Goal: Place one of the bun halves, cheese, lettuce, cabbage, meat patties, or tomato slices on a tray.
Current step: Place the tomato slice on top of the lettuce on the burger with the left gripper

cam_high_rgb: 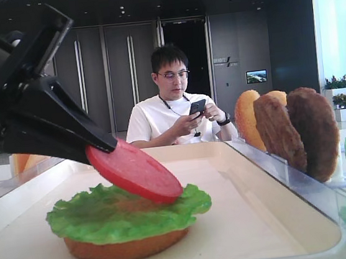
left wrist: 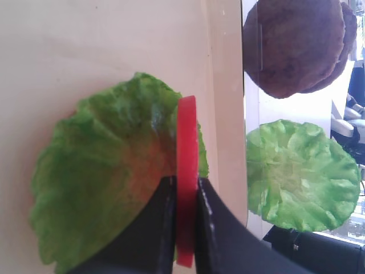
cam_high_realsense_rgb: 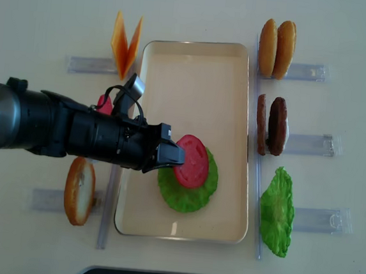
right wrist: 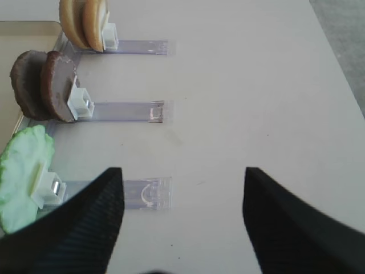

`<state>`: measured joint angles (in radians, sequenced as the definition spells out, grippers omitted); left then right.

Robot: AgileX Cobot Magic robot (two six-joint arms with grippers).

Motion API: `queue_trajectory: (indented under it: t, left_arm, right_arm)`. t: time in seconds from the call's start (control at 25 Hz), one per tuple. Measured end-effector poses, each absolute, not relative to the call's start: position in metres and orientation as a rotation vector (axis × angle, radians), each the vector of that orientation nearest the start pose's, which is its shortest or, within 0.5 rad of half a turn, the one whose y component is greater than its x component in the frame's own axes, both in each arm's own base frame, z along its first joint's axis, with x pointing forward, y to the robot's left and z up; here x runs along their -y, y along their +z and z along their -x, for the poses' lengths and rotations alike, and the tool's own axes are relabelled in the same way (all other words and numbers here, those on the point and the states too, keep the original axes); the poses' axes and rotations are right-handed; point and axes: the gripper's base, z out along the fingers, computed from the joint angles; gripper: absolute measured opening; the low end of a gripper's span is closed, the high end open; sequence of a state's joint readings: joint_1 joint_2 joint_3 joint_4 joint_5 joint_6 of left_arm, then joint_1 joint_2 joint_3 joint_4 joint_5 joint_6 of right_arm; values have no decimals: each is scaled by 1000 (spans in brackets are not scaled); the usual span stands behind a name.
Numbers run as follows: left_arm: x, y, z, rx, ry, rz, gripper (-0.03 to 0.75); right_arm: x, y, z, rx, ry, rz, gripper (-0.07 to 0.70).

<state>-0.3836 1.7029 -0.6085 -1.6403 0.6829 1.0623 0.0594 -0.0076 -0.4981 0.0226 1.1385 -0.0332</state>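
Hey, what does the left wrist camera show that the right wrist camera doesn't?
Only the left wrist view shows the left hand shut on a tomato slice, held on edge over the lettuce on the tray. Only the right wrist view shows the right hand open over bare table, the bun halves standing in their clear holder, and two more holders. Both show the meat patties and the spare lettuce leaf beside the tray.

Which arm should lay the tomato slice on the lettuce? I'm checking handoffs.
Left: its jaws already pinch the tomato slice directly above the lettuce on the tray. The right gripper hangs open, off the tray.
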Motion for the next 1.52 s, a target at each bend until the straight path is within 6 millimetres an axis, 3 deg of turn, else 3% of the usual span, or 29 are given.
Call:
queue_trajectory:
  t: [0.4,0.76,0.96,1.2,1.52]
  left_arm:
    - [153,139,-227,-2690,-1216,8,74]
    - [153,138,-226,-2712,-1213,23,379]
    - [153,138,-226,-2721,-1220,62,496]
    - [153,138,-226,-2729,-1226,93,555]
    - [151,136,-222,-2778,-1195,51,565]
  right_arm:
    - [-1,271,9,-2114,43,100,461]
    - [-1,271,9,-2114,43,100,461]
    - [-1,271,9,-2114,43,100,461]
    - [-1,271,9,-2114,43,100,461]
    - [-1,271,9,-2114,43,100,461]
